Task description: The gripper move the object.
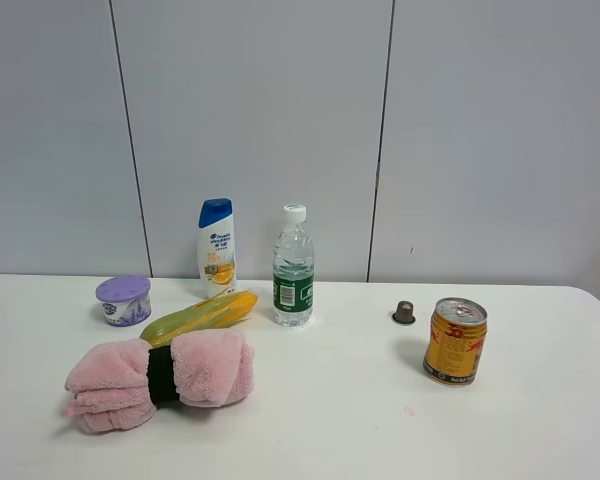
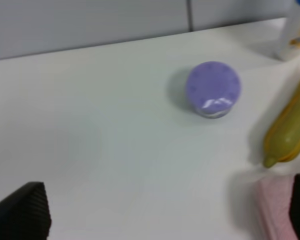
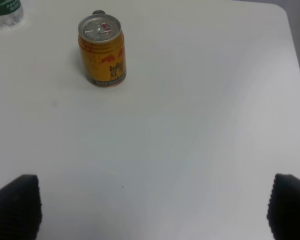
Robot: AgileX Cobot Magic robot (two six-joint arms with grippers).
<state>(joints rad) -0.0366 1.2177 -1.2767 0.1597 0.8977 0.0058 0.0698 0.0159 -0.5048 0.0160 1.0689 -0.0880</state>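
Tub (image 2: 212, 90) sits near the counter's (image 1: 380, 420) far left edge beside the corn (image 2: 290, 127), untouched, with the left pincer (image 2: 170, 212) spread wide, seemingly to straddle it.

In the left wrist view the white shampoo bottle with a blue cap (image 2: 296, 30), the yellow-green corn cob (image 2: 289, 125) and the pink rolled towel (image 2: 275, 210) are cut off by the frame edge. That whole view is soft, so the print on the squat round tub with the lavender lid (image 2: 212, 89) cannot be read. In the right wrist view only a corner of the clear plastic water bottle with a green label (image 3: 5, 11) shows, and the small dark object (image 3: 98, 13) behind the gold-red drink can (image 3: 102, 51) is mostly hidden.
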